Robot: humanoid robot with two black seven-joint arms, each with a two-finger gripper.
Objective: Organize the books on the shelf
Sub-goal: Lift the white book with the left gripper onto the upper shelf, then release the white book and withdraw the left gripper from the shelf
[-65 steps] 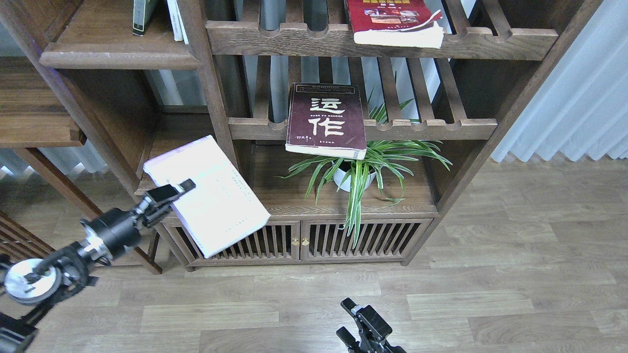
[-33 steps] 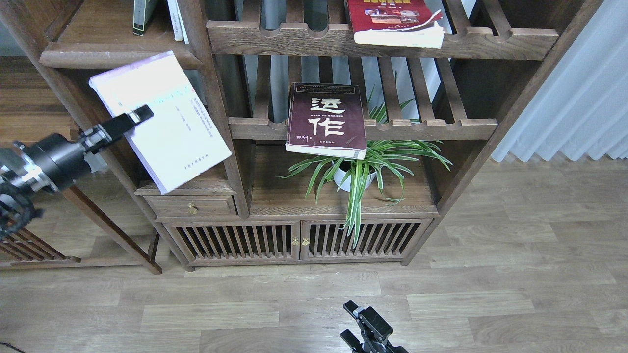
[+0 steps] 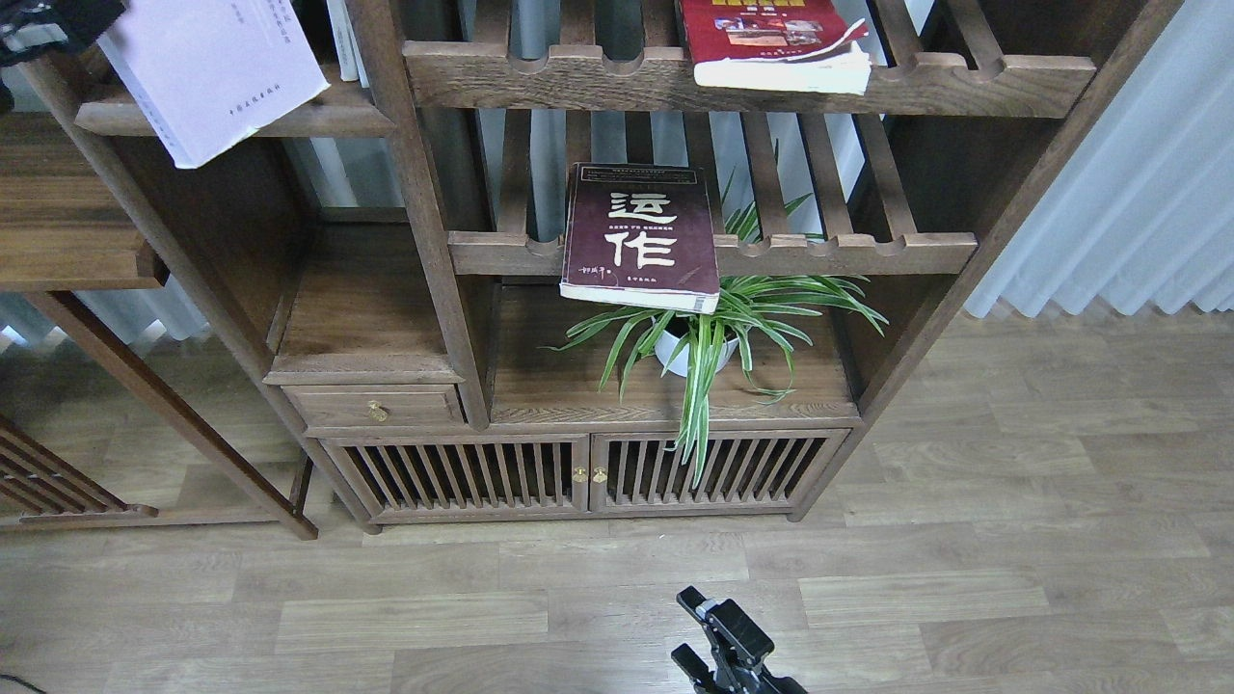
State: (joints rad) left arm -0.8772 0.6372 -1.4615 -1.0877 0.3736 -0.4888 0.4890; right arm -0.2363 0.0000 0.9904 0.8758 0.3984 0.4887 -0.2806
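My left hand (image 3: 43,29) sat at the top-left corner of the head view, mostly cut off; only a dark part showed against the white-lavender paperback book (image 3: 207,72). I could not make out how far its fingers were apart, but the book hung tilted off it, so I judged the grip intact.

Change over the last second: the book went from low, in front of the slatted cabinet doors (image 3: 463,472), up past the small drawer (image 3: 376,405), to the level of the solid dark-brown wooden shelf board with the rounded front edge (image 3: 328,114). Its lower corner overlapped the board's front edge. Whether it touched the board I could not tell.

Meaning for the task: lifting done, placing not yet done. Next, in my judgement, tip the book upright and slide it inward from the hand, toward the books already standing (image 3: 339,39) on the board.

Right hand (image 3: 733,641) low and idle above the floor, fingers fully open, holding nothing.

Well to the right of my left hand: the dark maroon paperback with big white Chinese characters (image 3: 641,236) lay flat on the middle slatted rack, overhanging its front rail; the red paperback with yellow title and photos (image 3: 776,43) lay on the rack above. Both remained to be organized.
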